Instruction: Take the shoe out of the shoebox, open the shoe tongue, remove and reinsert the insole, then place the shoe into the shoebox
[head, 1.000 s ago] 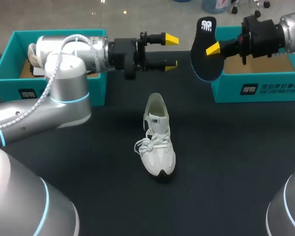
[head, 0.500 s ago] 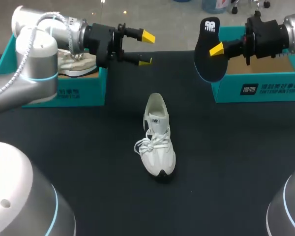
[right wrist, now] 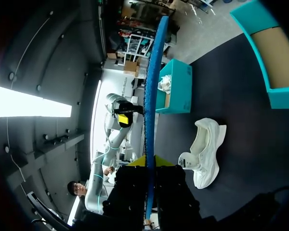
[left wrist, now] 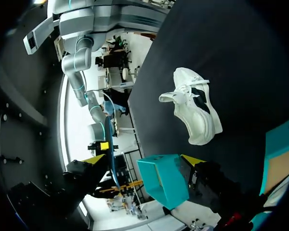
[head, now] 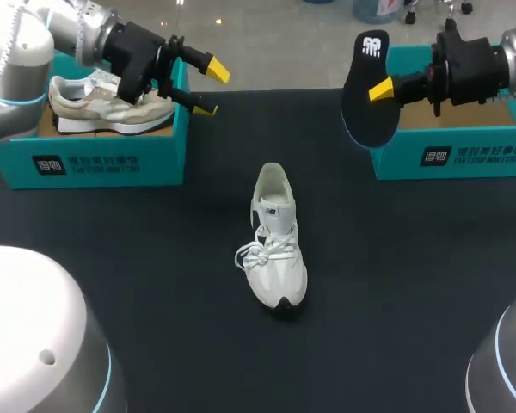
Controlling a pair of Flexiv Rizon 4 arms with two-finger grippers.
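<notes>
The white shoe (head: pixel 275 241) lies on the black table at the centre, toe toward me; it also shows ahead of the left gripper (left wrist: pixel 195 108) and beside the right one (right wrist: pixel 204 151). My right gripper (head: pixel 383 89) is shut on the black insole (head: pixel 367 95), held upright in the air before the right teal shoebox (head: pixel 456 155). In the right wrist view the insole (right wrist: pixel 151 96) stands edge-on between the fingers of the right gripper (right wrist: pixel 148 161). My left gripper (head: pixel 208 89) is open and holds nothing, over the right corner of the left shoebox (head: pixel 95 159).
A beige shoe (head: pixel 103 101) lies in the left shoebox. The right shoebox shows beyond the left gripper (left wrist: pixel 143 160). The right shoebox shows a bare cardboard floor (right wrist: pixel 274 72). Black table surface surrounds the white shoe.
My left arm has drawn back to the left, from above the table's middle to the left shoebox's corner, uncovering the beige shoe. The right arm with the insole has barely moved.
</notes>
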